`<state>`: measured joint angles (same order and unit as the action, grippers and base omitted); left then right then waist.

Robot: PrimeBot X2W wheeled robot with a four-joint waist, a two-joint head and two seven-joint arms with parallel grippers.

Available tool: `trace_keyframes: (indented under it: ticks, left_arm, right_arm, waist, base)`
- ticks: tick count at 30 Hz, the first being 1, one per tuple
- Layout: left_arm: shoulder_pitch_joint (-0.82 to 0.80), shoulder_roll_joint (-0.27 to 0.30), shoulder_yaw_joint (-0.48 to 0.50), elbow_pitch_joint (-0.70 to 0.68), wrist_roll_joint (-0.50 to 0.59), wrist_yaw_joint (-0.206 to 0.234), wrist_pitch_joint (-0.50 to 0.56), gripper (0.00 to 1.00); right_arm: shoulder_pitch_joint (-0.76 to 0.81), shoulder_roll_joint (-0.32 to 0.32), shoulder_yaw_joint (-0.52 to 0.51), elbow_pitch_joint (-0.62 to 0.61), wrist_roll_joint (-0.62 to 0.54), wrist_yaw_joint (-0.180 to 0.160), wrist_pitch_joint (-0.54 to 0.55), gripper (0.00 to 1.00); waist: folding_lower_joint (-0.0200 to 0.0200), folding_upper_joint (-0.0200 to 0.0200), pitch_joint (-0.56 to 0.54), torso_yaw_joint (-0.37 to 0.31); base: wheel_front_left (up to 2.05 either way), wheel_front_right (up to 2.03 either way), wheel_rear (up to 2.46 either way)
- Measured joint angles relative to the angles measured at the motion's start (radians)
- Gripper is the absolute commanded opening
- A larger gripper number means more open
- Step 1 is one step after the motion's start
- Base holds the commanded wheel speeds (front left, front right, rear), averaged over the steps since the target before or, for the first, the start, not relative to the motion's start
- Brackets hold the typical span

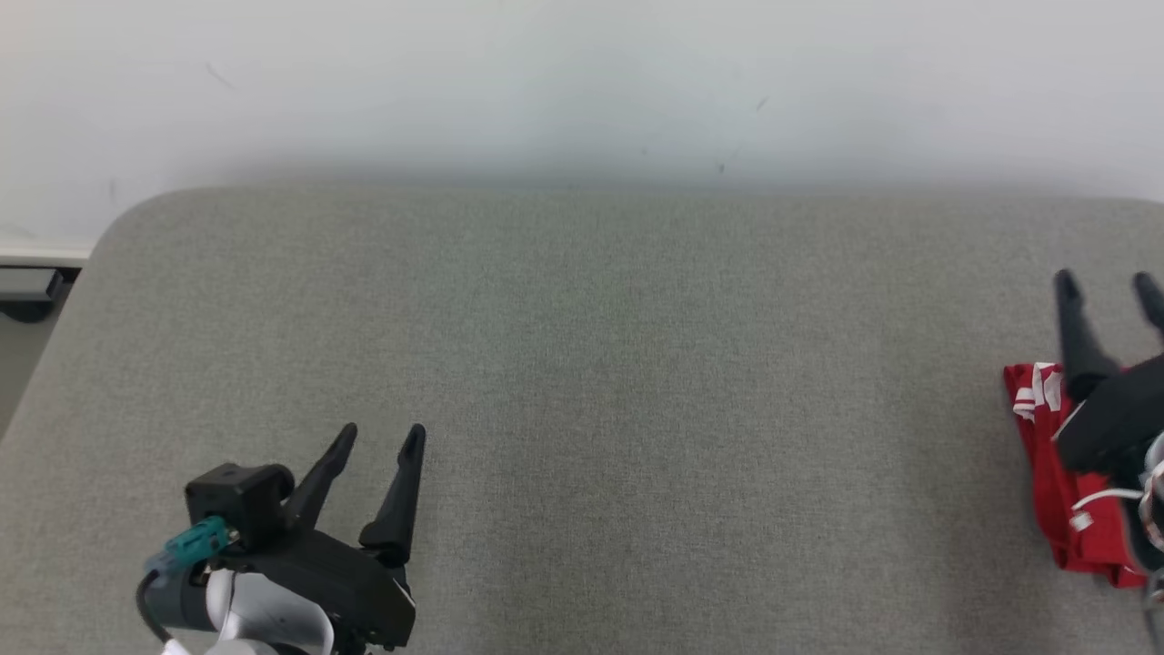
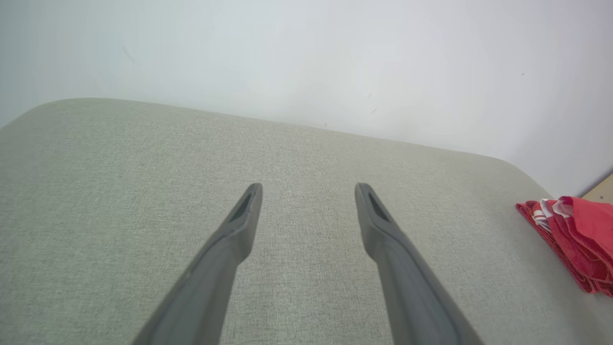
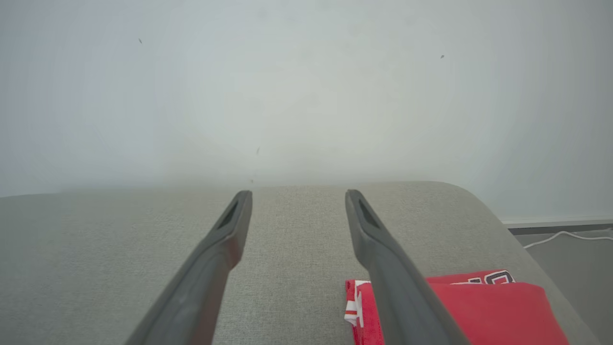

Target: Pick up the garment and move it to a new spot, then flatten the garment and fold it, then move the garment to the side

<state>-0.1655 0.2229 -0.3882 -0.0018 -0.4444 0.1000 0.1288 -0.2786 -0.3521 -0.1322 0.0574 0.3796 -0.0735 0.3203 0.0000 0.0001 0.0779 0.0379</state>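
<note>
The garment (image 1: 1055,473) is red with white stripes and lies folded in a small stack at the far right edge of the grey padded table (image 1: 582,364). It also shows at the right edge of the left wrist view, garment (image 2: 579,239), and low right in the right wrist view, garment (image 3: 479,306). My right gripper (image 1: 1109,287) hangs open just above the garment, fingertips pointing past its far side, nothing between them. My left gripper (image 1: 380,435) stands open and empty over bare table at the lower left, far from the garment.
A white wall (image 1: 582,82) runs close behind the table's far edge. The table's rounded corners show at far left (image 1: 136,209) and far right (image 3: 459,191). Floor with a white cable (image 3: 560,237) lies beyond the right edge.
</note>
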Motion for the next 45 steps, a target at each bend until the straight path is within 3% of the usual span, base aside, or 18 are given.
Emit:
trace_keyframes:
  ticks: [5, 6, 14, 26, 45]
  left_arm:
    - [0.0, -0.024, 0.037, 0.019, -0.022, 0.005, -0.065, 1.0]
    - [0.0, -0.029, 0.046, 0.019, -0.027, 0.005, -0.08, 1.0]
    - [0.047, -0.035, 0.082, 0.066, -0.003, 0.015, -0.139, 1.0]
    - [0.094, -0.072, 0.152, 0.124, 0.0, 0.023, -0.19, 1.0]
    - [0.122, -0.096, 0.179, 0.154, -0.003, 0.024, -0.204, 1.0]
  right_arm:
    - [0.078, 0.085, 0.043, -0.047, 0.039, 0.039, -0.098, 1.0]
    - [0.095, 0.088, 0.056, -0.056, 0.043, 0.062, -0.117, 1.0]
    - [0.173, 0.184, 0.058, -0.055, 0.079, 0.049, -0.197, 1.0]
    - [0.271, 0.244, 0.07, -0.002, 0.086, 0.039, -0.279, 1.0]
    - [0.276, 0.245, 0.1, 0.06, 0.077, 0.065, -0.339, 1.0]
  waist:
    - [-0.0001, 0.0, -0.044, -0.002]
    - [-0.0001, 0.0, -0.053, -0.004]
    - [-0.0001, -0.0001, -0.105, -0.029]
    - [-0.0001, -0.0001, -0.158, -0.066]
    - [0.0, -0.0001, -0.173, -0.077]
  base:
    - [0.0, 0.0, 0.0]
    - [0.0, 0.0, 0.0]
    - [0.0, 0.0, 0.0]
    - [0.0, 0.0, 0.0]
    - [0.0, 0.0, 0.0]
